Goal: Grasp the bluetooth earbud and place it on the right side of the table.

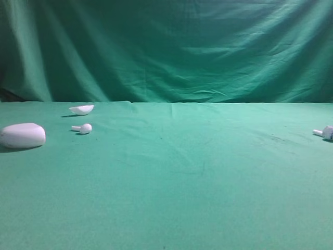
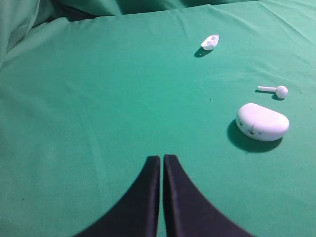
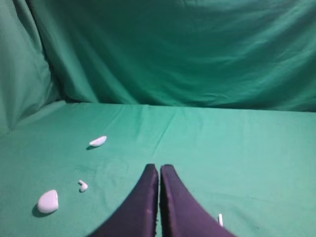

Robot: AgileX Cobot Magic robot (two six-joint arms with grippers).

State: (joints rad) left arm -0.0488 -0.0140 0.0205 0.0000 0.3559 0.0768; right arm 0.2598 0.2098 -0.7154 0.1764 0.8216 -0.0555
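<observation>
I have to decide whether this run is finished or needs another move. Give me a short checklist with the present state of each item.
1. Marked earbud lies on the right side of the table, near the right edge of the high view: ok.
2. Right gripper shut, nothing between its tips: ok.
3. Left gripper shut, holding nothing: ok.
4. Other earbud, case and small white shell lie on the left, apart from each other: ok.
5. Dark mark on the right earbud's head: cannot tell, too blurred.
6. Right gripper clear of the earbud, which lies just beside its finger in the wrist view: cannot tell.
</observation>
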